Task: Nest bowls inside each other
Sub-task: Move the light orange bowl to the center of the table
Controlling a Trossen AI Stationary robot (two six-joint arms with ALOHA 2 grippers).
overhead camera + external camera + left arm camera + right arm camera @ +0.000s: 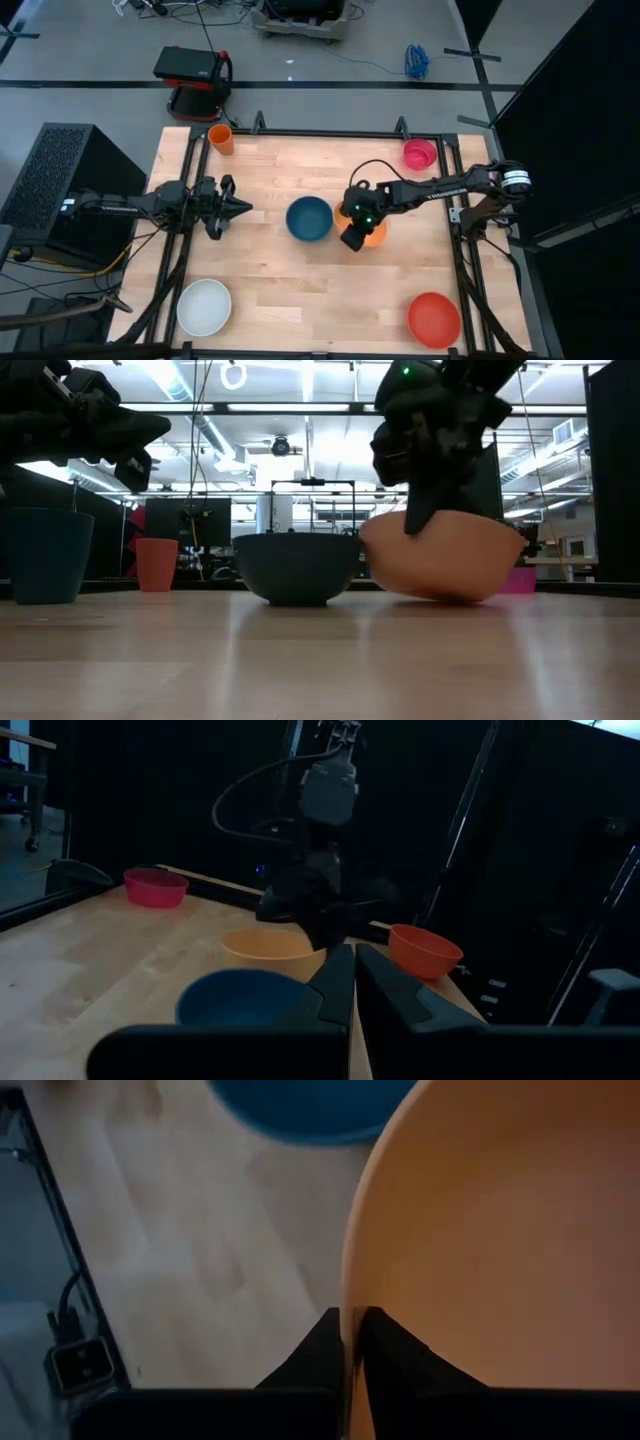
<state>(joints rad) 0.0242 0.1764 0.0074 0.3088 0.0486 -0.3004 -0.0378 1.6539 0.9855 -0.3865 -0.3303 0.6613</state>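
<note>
At table centre: orange bowl [374, 234] sits just right of the dark teal bowl [309, 218], the two rims meeting in the low view
Orange bowl attitude: mouth up, tipped in the low view, its left rim riding higher than its right; round, so no long axis to tell
Right gripper [348, 1342]: clenched on the orange bowl's rim, one finger inside the wall and one outside, on the bowl's near edge
Right arm: reaches in from the right edge of the table, its wrist above the orange bowl
Teal bowl attitude: upright and level, mouth open to above
Room around the pair: bare wood on the near side and the far side of both bowls; no gap shows between them
Pink bowl [420, 154]: far right corner, close to the frame rail, well apart from the centre pair
Red bowl [434, 319]: near right corner, just inside the table edge
White bowl [204, 306]: near left corner, close to the left rail
Left gripper [238, 208]: fingers pressed together, holding nothing, hanging over the left half of the table and pointing right toward the teal bowl, with open wood between
Orange cup [221, 139]: far left corner, upright
Table [270, 290] edges: black frame rails run along the far, left and right sides
</note>
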